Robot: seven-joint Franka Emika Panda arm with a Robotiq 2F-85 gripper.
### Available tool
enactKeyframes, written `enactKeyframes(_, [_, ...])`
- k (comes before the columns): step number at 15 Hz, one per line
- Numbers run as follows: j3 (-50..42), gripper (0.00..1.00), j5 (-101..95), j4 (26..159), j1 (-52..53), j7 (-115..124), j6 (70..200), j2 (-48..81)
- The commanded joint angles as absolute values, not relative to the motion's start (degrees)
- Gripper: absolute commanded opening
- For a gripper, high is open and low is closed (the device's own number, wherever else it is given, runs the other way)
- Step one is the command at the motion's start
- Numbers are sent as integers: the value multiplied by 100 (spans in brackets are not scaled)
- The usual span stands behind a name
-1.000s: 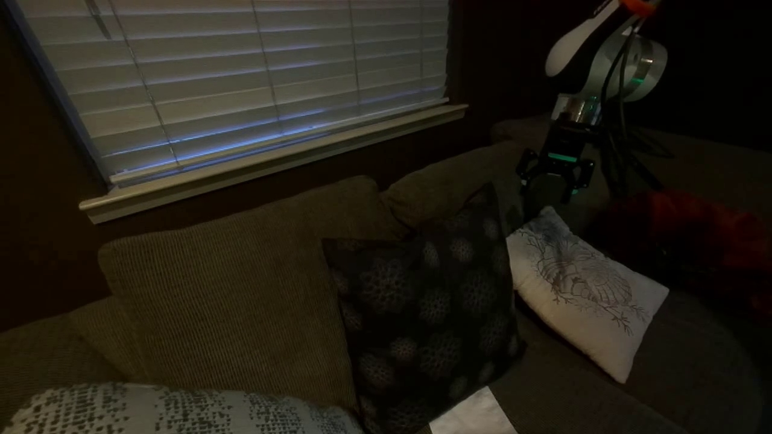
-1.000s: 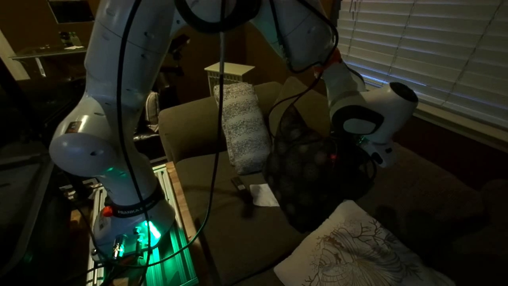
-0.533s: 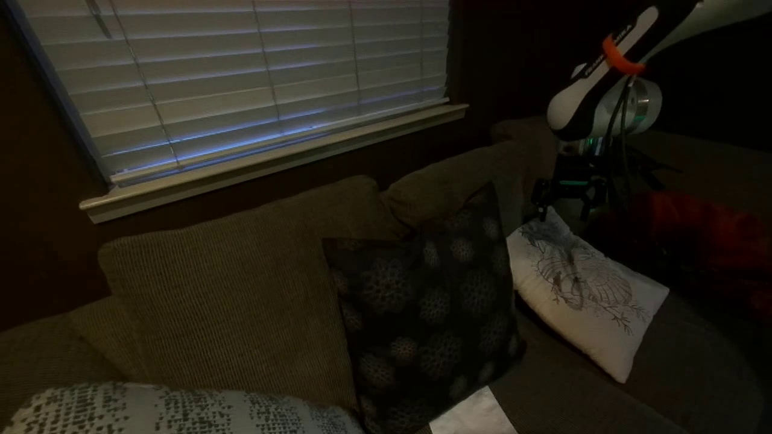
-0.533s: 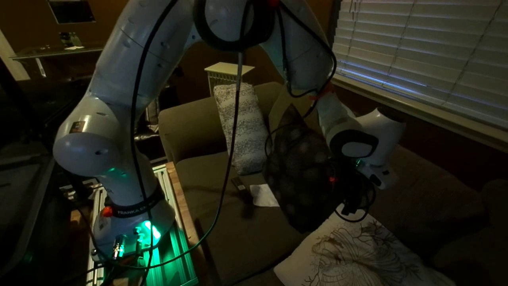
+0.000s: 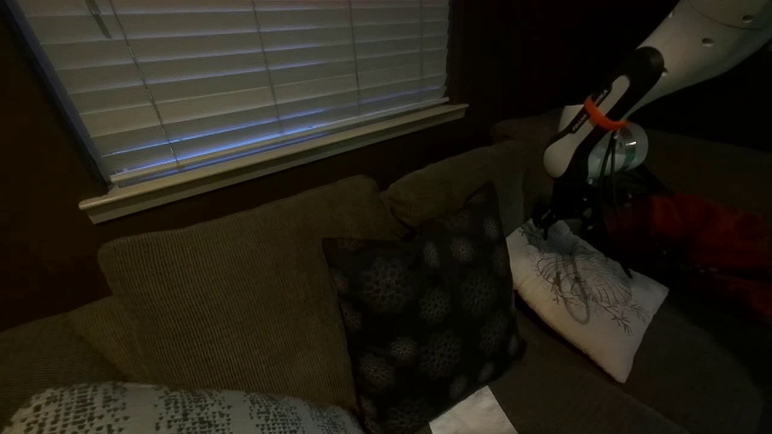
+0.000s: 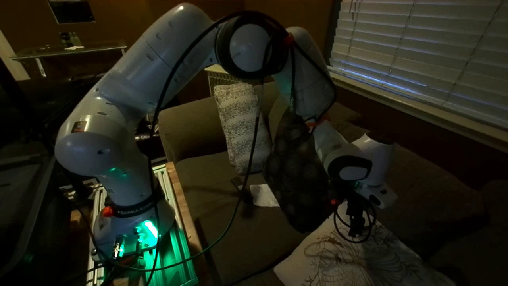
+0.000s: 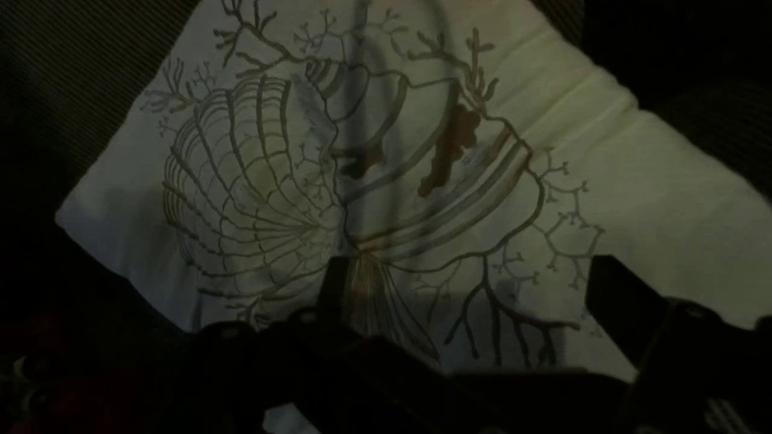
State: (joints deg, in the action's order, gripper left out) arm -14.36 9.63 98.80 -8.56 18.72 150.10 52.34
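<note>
Remotely, I hold the rig's one gripper (image 7: pixel 470 280) over one white seashell-print throw pillow (image 5: pixel 603 301) on a dimly lit olive-brown couch (image 6: pixel 226 242). The gripper's two black fingers (image 7: pixel 333 289) are spread wide, with the pillow showing in the gap between them; whether their tips touch it I cannot tell. Drawn on the pillow are two shells, one ribbed scallop (image 7: pixel 253 181) and one spiral shell (image 7: pixel 410 211), ringed by coral sprigs (image 7: pixel 496 319). The pillow lies aslant on the couch, seen in both exterior views, just beside one dark throw pillow (image 5: pixel 434 307) with pale medallions, which leans on the back cushions (image 5: pixel 241 271). A gray-and-white throw pillow (image 6: pixel 242 127) near the couch arm (image 6: pixel 190 127) brings the throw pillows to three. One white sheet (image 6: pixel 264 195), paper or cloth I cannot say, lies just beside the dark throw pillow, with one dark remote control (image 6: pixel 237 182) near it. One heap of red fabric (image 5: pixel 693 235) shows near the gripper in an exterior view. My single white Panda arm (image 6: pixel 170 55) arches over the couch from its green-lit base (image 6: pixel 131 226), partly hiding one white side table (image 6: pixel 218 77). One blind-covered window (image 5: pixel 259 78) shows in both exterior views.
</note>
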Motion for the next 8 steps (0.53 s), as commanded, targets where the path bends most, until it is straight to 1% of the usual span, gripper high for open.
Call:
enactKeyframes(1, [-1481,100,904,9321,-849,2035,15460,5857])
enactKeyframes(3, [-1337,100,976,9095,-1005,1880,15474,6064])
enactKeyframes(4, [-1417,100,941,9452,-902,1897,15416,5778])
enactKeyframes(8, [-1413,100,942,9386,-911,1896,15421,5864])
